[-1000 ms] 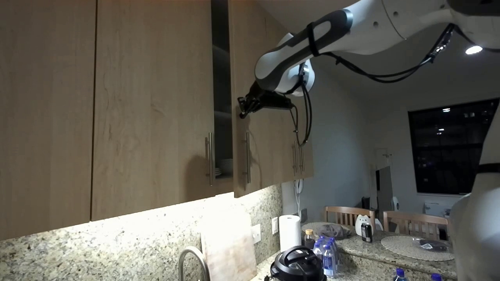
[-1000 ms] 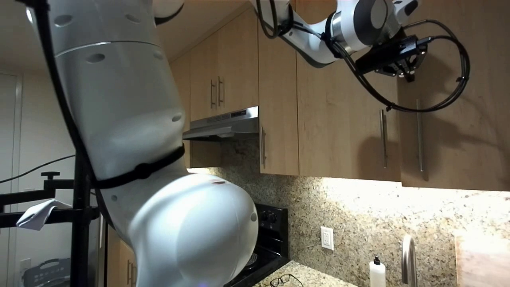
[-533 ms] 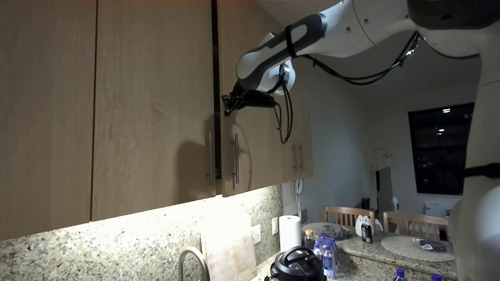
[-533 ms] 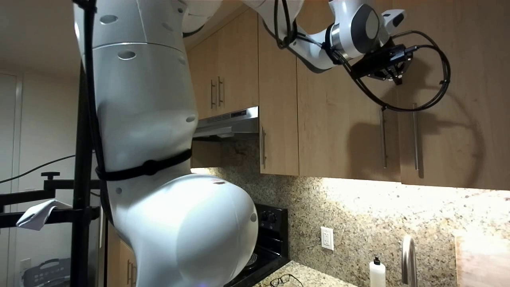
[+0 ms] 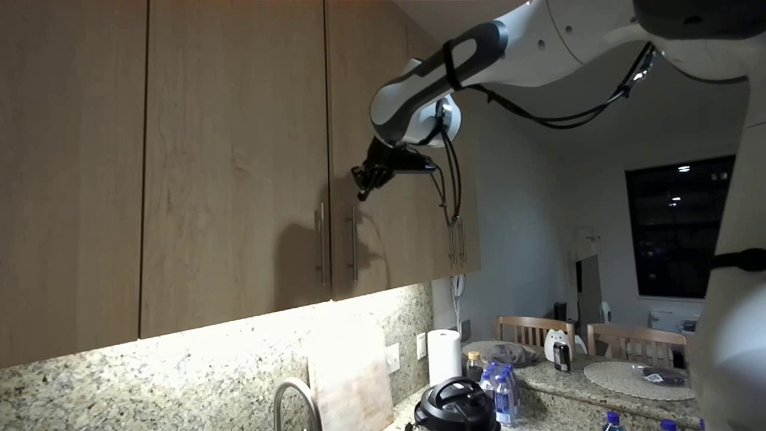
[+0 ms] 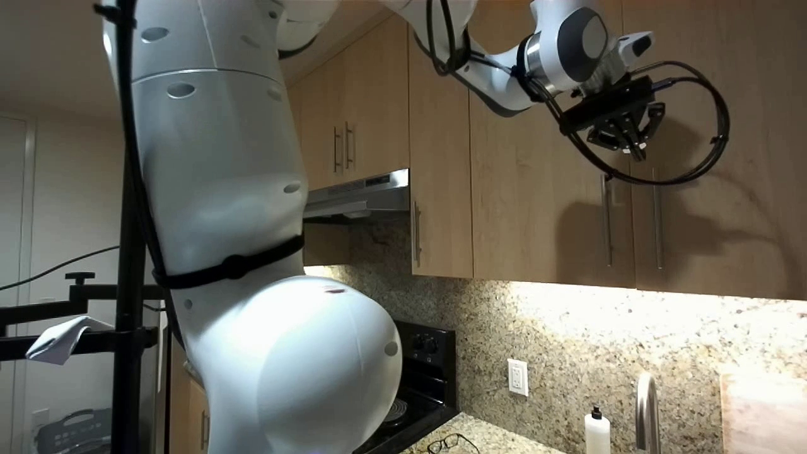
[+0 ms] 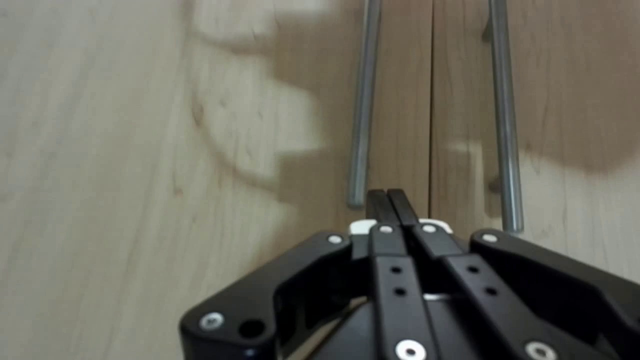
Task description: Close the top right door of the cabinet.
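The top right door (image 5: 383, 239) is a tall light-wood panel with a slim metal bar handle (image 5: 353, 244). It lies level with the neighbouring door of the cabinet (image 5: 239, 149), with only a thin seam between. It also shows in an exterior view (image 6: 744, 265) and left of the seam in the wrist view (image 7: 125, 150). My gripper (image 5: 362, 195) is just above the handle's upper end, in front of the door. Its fingers (image 7: 392, 192) are together with nothing between them, beside the handle's end (image 7: 362, 125). I cannot tell whether the fingertips touch the wood. The cabinet's interior is hidden.
The neighbouring door's bar handle (image 5: 322, 244) stands out close by. Below are a faucet (image 5: 296, 389), a cutting board (image 5: 350, 377), a paper towel roll (image 5: 444, 356) and a black-lidded pot (image 5: 458, 404). A range hood (image 6: 359, 195) hangs further along.
The top right door has swung in from ajar to level with its neighbour, hiding the shelves. My gripper moved in with it, then came slightly back and lower in the last half second.
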### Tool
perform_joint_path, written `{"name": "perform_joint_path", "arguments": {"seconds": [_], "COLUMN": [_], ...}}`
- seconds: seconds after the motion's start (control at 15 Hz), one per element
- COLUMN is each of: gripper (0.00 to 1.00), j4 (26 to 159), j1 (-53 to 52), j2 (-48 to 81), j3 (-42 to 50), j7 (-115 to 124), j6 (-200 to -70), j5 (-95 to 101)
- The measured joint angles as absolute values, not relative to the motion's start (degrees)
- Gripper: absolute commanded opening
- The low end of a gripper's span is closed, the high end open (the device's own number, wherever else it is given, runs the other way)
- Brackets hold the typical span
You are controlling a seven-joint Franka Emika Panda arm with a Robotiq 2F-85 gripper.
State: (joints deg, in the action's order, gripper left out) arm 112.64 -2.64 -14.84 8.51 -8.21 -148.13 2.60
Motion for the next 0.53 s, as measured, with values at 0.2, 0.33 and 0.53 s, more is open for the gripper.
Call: {"name": "perform_joint_path", "arguments": {"seconds": [0.2,0.33,0.53], "gripper": [0.04,0.04,0.04], "j4": [121.2,127.8,135.9], "j1": [-1.0,-0.3,1.2], "j2": [-21.5,-25.6,-29.6], "j3": [10.2,11.6,13.2], "j7": [-13.2,-16.3,-20.0], "j6": [-139.0,-133.6,-126.1], "j5": [2.4,2.4,3.4]}}
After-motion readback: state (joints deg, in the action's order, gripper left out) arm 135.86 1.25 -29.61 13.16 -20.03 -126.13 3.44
